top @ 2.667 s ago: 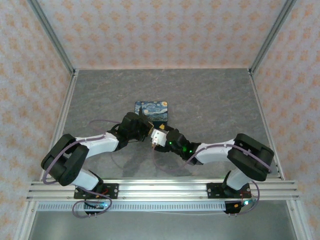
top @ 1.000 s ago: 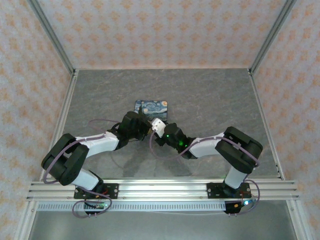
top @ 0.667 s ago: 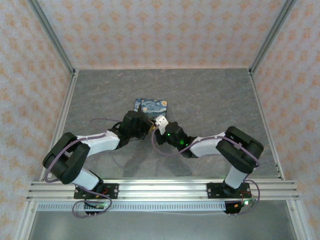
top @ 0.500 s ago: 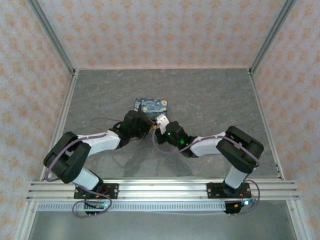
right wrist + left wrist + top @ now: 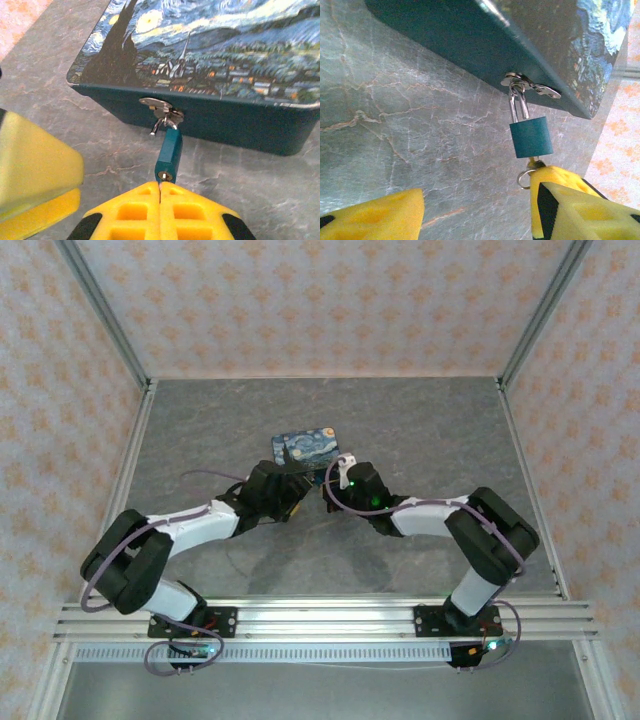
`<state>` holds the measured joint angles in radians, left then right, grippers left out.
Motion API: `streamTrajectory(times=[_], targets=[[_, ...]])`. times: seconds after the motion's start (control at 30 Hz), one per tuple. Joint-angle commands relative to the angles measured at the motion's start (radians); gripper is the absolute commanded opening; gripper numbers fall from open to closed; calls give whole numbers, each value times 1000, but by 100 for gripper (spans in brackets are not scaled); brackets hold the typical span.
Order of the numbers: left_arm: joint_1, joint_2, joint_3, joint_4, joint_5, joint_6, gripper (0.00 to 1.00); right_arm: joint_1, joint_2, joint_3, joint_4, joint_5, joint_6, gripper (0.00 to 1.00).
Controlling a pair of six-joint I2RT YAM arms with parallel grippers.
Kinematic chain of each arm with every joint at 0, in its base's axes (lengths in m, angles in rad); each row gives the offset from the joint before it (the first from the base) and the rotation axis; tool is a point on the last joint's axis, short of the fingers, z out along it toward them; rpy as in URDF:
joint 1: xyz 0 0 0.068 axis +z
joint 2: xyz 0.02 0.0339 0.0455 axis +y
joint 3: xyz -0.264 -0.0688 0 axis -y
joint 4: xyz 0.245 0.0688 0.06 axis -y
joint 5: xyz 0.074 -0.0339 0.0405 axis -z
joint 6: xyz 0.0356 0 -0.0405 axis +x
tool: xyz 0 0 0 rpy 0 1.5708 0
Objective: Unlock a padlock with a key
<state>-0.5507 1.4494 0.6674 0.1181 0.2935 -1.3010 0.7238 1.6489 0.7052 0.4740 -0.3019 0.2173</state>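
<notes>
The padlock (image 5: 169,148), a small teal body with a silvery shackle (image 5: 518,104), hangs from the hasp (image 5: 161,106) on the front of the painted tin (image 5: 310,444). In the right wrist view one end of the shackle seems to stand free beside the body. My right gripper (image 5: 160,184) is shut on the key (image 5: 535,162), which sits in the keyhole with its ring (image 5: 523,178) dangling. My left gripper (image 5: 480,205) is open just below the padlock and holds nothing. One of its yellow fingers (image 5: 35,165) shows to the left of the lock.
The tin rests on the grey marbled table (image 5: 430,440), near the middle. Both arms meet in front of it, wrists close together. Patterned walls and metal rails (image 5: 320,618) bound the workspace.
My left gripper has opened and let go of the padlock. The right gripper has moved toward the tin with the key, and the tin has turned slightly.
</notes>
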Motion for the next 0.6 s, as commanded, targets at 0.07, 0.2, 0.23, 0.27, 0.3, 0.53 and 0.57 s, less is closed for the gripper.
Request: streamTrajectory(times=[0.07, 0.2, 0.23, 0.27, 0.3, 0.53, 0.57], targets=[[37, -72, 26, -112, -56, 75, 68, -46, -31, 12, -52, -98, 188, 0], [78, -96, 33, -144, -48, 111, 76, -78, 12, 23, -39, -191, 307, 0], [87, -101, 37, -155, -47, 121, 78, -79, 21, 26, -38, -203, 320, 0], [97, -106, 43, -170, -47, 134, 80, -81, 29, 28, -41, -206, 336, 0], [107, -110, 50, -184, -46, 147, 82, -81, 34, 28, -42, -202, 349, 0], [170, -118, 105, -271, -37, 246, 89, -91, 17, 20, -81, -157, 353, 23], [177, -117, 116, -287, -40, 264, 90, -93, 10, 20, -92, -150, 345, 25]])
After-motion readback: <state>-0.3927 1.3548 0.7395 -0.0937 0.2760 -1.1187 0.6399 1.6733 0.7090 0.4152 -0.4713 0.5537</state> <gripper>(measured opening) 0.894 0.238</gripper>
